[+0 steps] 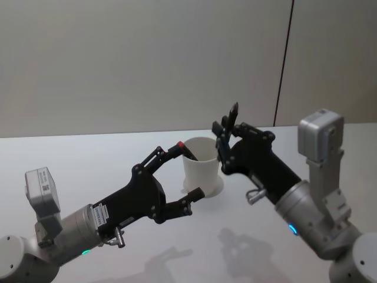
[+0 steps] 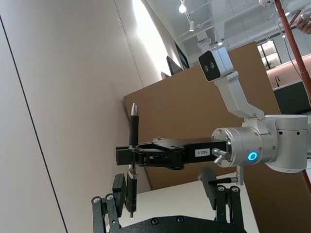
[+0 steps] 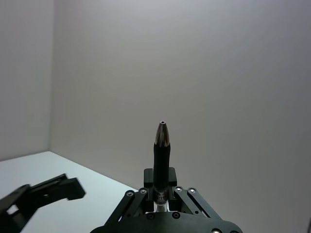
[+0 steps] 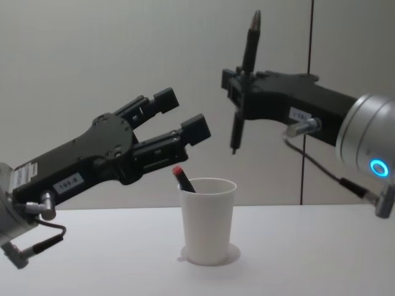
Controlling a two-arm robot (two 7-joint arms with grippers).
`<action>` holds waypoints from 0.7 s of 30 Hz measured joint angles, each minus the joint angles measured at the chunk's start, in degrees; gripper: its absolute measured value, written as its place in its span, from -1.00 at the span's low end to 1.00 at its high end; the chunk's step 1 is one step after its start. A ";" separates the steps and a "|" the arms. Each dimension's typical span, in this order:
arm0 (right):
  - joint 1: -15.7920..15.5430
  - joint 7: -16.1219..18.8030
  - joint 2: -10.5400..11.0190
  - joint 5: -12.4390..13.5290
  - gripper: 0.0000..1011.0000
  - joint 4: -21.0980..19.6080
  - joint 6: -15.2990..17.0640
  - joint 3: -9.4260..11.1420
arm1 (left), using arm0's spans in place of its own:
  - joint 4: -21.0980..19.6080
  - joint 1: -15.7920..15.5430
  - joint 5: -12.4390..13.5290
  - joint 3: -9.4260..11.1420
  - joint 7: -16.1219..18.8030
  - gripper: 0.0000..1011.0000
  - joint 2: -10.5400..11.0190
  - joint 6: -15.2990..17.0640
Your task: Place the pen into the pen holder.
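The pen holder (image 4: 207,219), a white paper cup (image 1: 203,171), stands on the table with a red-tipped pen (image 4: 183,177) leaning inside it. Up and to the right of the cup, my right gripper (image 4: 241,83) is shut on a black pen (image 4: 248,46) held upright, its lower tip level with a point above the rim. That same pen (image 3: 163,150) rises from the right gripper (image 3: 160,196) in the right wrist view. My left gripper (image 4: 185,114) hangs open over the cup's left side, holding nothing. The left wrist view has the black pen (image 2: 132,145) in front of the left gripper (image 2: 164,182).
The cup stands on a white table (image 1: 88,159). A plain wall with a dark vertical seam (image 4: 307,148) runs behind. Both arms reach in close over the cup.
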 joint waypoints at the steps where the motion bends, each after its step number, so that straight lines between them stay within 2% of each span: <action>1: 0.14 -0.58 -0.10 -0.64 -0.73 0.02 0.15 0.00 | 0.00 0.00 0.00 0.00 0.00 0.99 0.00 0.00; 5: 1.00 -3.80 -0.62 -4.51 -0.73 0.53 1.09 0.09 | 0.00 0.00 0.00 0.00 0.00 0.99 0.00 0.00; 8: 1.53 -5.32 -0.89 -6.04 -0.73 0.97 1.57 0.23 | 0.00 0.00 0.00 0.00 0.00 0.99 0.00 0.00; 11: 2.76 -7.58 -1.43 -8.89 -0.73 2.19 2.33 0.53 | 0.00 0.00 0.00 0.00 0.00 0.99 0.00 0.00; 21: 6.35 -9.49 -2.88 -12.76 -0.73 6.75 2.90 1.37 | 0.00 0.00 0.00 -0.01 0.00 0.99 0.00 0.00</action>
